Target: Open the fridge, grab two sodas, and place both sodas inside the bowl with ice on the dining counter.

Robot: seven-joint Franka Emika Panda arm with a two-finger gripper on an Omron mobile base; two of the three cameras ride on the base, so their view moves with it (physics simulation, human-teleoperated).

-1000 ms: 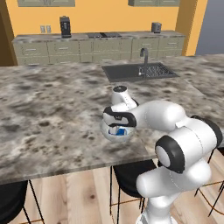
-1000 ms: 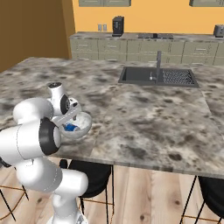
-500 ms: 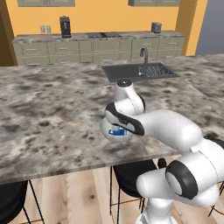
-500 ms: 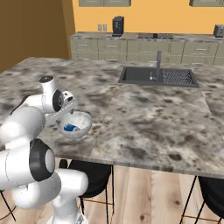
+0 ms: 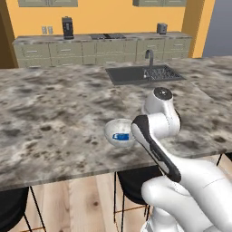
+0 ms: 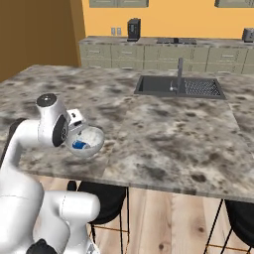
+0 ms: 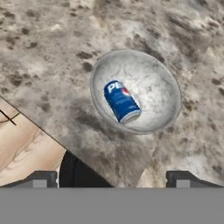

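Observation:
The bowl with ice [image 7: 153, 87] stands on the dining counter [image 7: 52, 52] close to its near edge. It also shows in the left base view as the bowl [image 5: 118, 132] and in the right base view as the bowl [image 6: 88, 141]. The blue soda can [image 7: 121, 101] lies on its side inside the bowl, label up, and is visible through the bowl wall as the can [image 5: 121, 136] and the can [image 6: 79, 145]. My gripper [image 7: 112, 178] hangs open above the bowl with nothing between its fingers. In the right base view the gripper [image 6: 78, 125] sits just over the bowl's left rim. The red soda and the fridge are out of view.
A dark inset sink [image 5: 142, 74] with a faucet [image 5: 148, 56] lies farther back on the counter [image 5: 54, 113]. Black stools [image 6: 104, 198] stand under the near edge, one stool [image 7: 76, 173] just below the bowl. Beige cabinets line the yellow wall.
My gripper has lifted up and away from the bowl. The blue can stays lying in the bowl.

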